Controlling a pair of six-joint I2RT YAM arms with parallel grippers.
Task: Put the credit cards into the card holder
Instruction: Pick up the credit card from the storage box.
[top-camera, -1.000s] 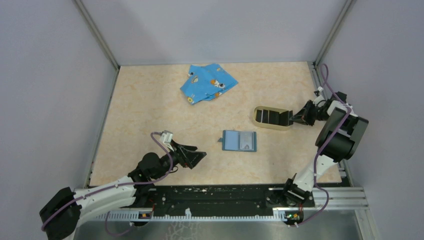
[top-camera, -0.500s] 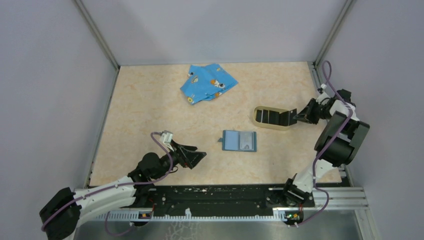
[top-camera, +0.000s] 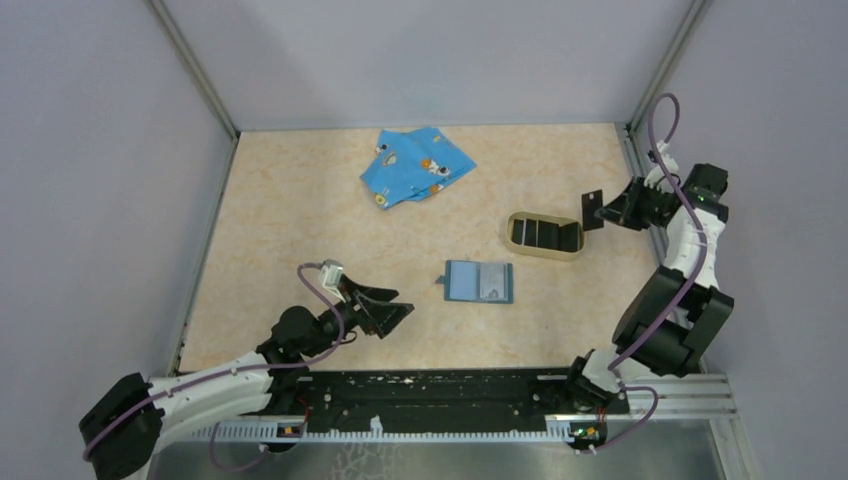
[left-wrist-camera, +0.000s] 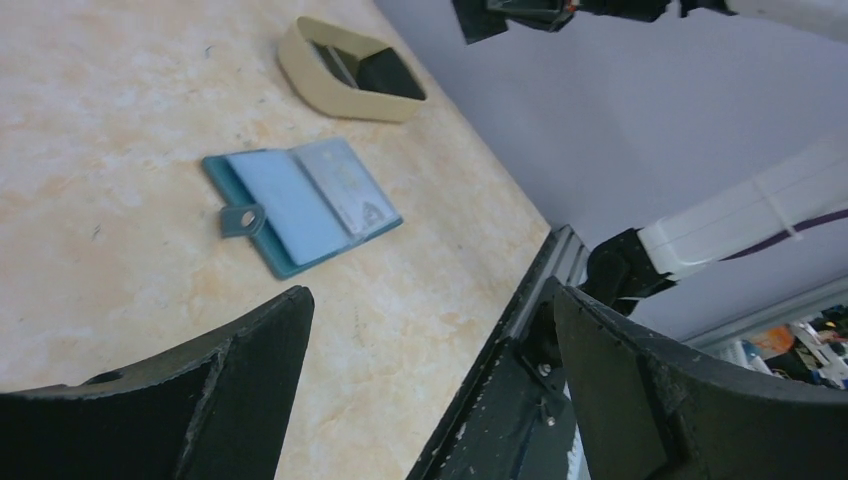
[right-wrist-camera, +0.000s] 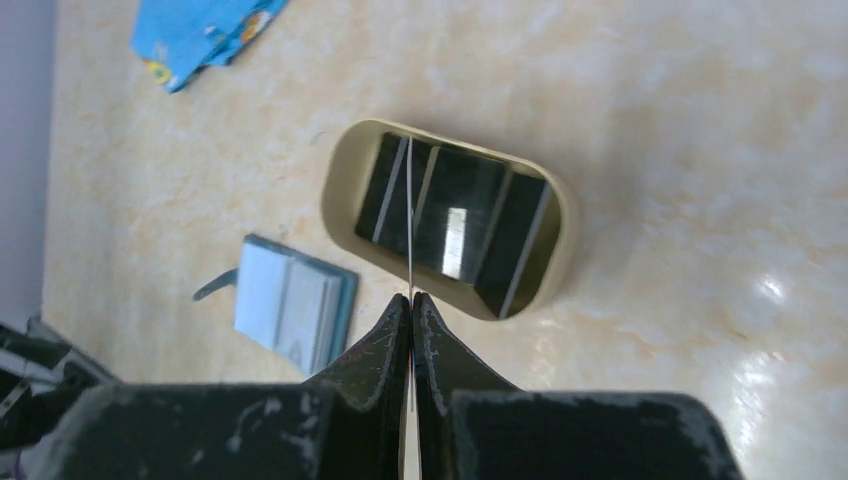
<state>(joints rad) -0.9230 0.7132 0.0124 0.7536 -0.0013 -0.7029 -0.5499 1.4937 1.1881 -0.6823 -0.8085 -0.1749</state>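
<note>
My right gripper (top-camera: 612, 208) is shut on a black credit card (top-camera: 592, 210) and holds it in the air just right of the tan oval tray (top-camera: 514, 232). In the right wrist view the held card (right-wrist-camera: 409, 220) shows edge-on as a thin line between the closed fingers (right-wrist-camera: 440, 350). Several more black cards (right-wrist-camera: 470, 215) stand in the tray (right-wrist-camera: 562, 215). The teal card holder (top-camera: 479, 282) lies open and flat at mid-table, light blue inside; it also shows in the left wrist view (left-wrist-camera: 300, 200). My left gripper (top-camera: 392, 310) is open and empty, left of the holder.
A blue cartoon-print cloth (top-camera: 416, 165) lies crumpled at the back of the table. The black rail (top-camera: 440, 385) runs along the near edge. Grey walls close in the left, back and right sides.
My right gripper has risen, lifting the black card out of the tray's right end. The left arm has barely moved.
</note>
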